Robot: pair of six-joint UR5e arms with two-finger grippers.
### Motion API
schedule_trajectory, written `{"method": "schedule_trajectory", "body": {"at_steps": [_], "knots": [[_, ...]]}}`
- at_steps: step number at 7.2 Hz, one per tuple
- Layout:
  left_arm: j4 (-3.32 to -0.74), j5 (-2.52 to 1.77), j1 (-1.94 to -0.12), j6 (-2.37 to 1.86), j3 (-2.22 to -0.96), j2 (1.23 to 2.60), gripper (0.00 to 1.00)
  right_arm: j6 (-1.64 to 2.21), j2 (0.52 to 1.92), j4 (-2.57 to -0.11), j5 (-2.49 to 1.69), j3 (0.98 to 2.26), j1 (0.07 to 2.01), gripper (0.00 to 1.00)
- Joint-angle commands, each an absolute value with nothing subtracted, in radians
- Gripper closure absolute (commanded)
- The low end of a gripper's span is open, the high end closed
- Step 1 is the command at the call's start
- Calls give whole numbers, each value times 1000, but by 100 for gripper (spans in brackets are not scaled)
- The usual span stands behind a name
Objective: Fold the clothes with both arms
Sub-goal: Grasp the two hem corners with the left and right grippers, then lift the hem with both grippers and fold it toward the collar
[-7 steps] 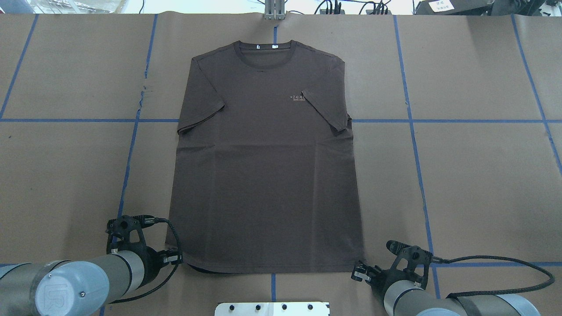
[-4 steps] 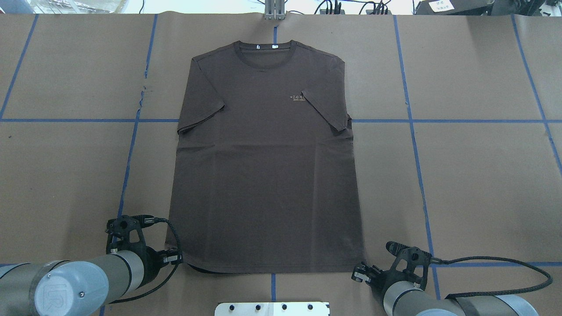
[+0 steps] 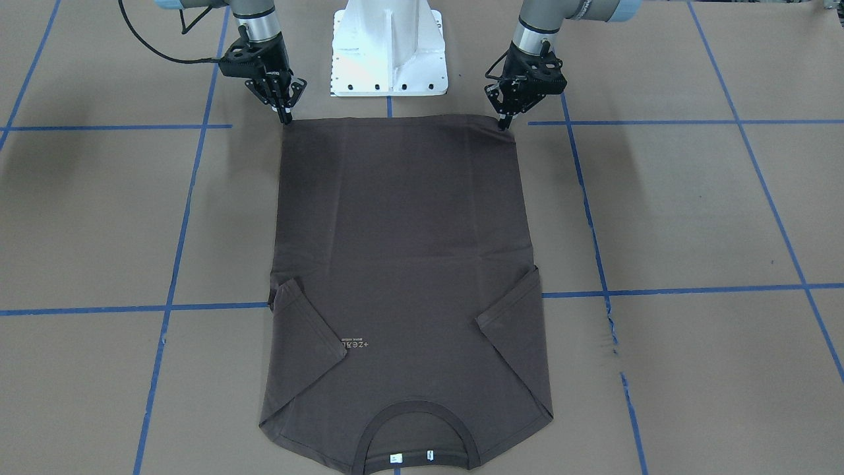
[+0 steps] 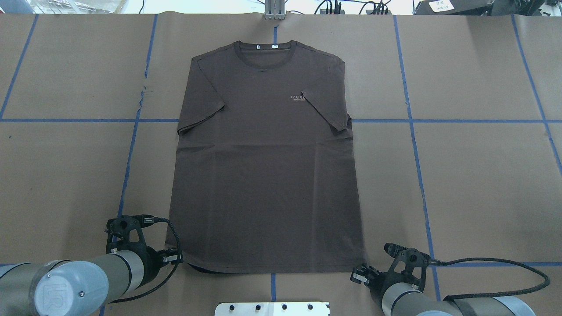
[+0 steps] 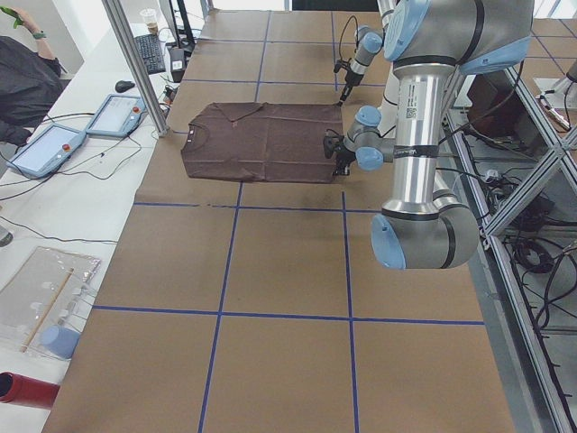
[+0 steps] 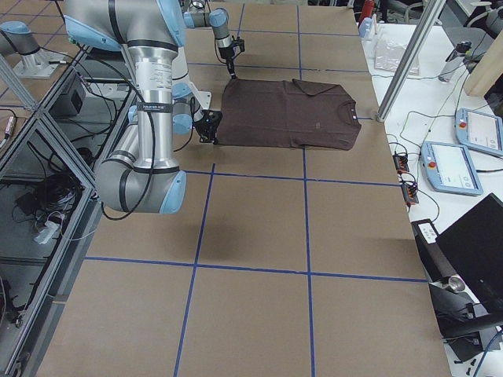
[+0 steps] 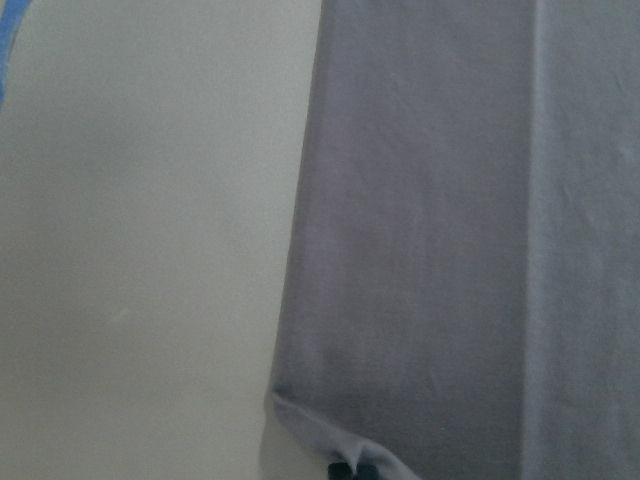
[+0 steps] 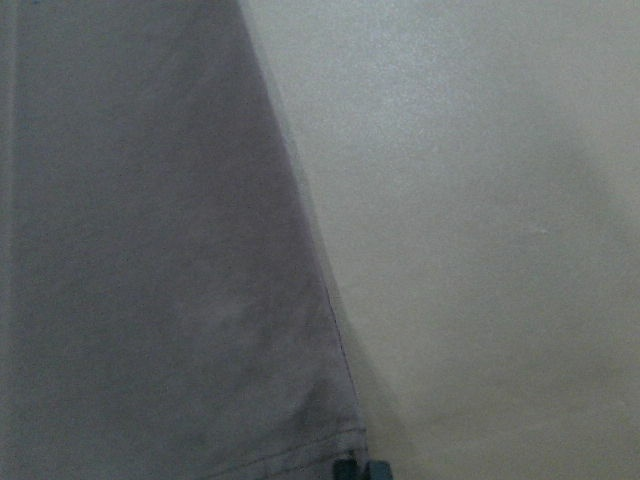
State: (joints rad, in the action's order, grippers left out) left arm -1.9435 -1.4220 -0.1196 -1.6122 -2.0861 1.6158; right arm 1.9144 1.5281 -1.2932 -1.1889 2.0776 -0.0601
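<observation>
Shirt (image 3: 402, 264) in front view: flat on table (image 3: 692, 211), hem toward base (image 3: 389, 46), long axis running away. L gripper (image 3: 504, 124), R gripper (image 3: 285, 120) on hem corners, jaws closed to pinch. Wrist views: cloth corner at fingertips (image 7: 343, 470), prob. gripped.

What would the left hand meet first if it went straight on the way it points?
The hem corner of the T-shirt: the left hand points steeply down, tips right at it, the brown table paper beneath. Whether it already touches is unclear.
</observation>
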Motion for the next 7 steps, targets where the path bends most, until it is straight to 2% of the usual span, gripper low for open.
{"method": "schedule_trajectory", "body": {"at_steps": [1, 3, 4, 6, 7], "knots": [[-1944, -1422, -120, -1612, -2086, 1615, 100, 1914, 1517, -1295, -1184, 2072, -61, 100], [-1941, -1425, -120, -1608, -2111, 1615, 100, 1908, 1514, -1307, -1177, 2089, -52, 100], [-1819, -1442, -120, -1599, -2222, 1618, 100, 1905, 1519, -1413, -1187, 2197, -45, 100], [-1506, -1570, -112, -1605, -2522, 1624, 100, 1908, 1519, -1727, -1282, 2514, -67, 100], [-1391, -1625, -112, -1605, -2633, 1641, 100, 1908, 1497, -1873, -1292, 2671, -102, 100]]}}
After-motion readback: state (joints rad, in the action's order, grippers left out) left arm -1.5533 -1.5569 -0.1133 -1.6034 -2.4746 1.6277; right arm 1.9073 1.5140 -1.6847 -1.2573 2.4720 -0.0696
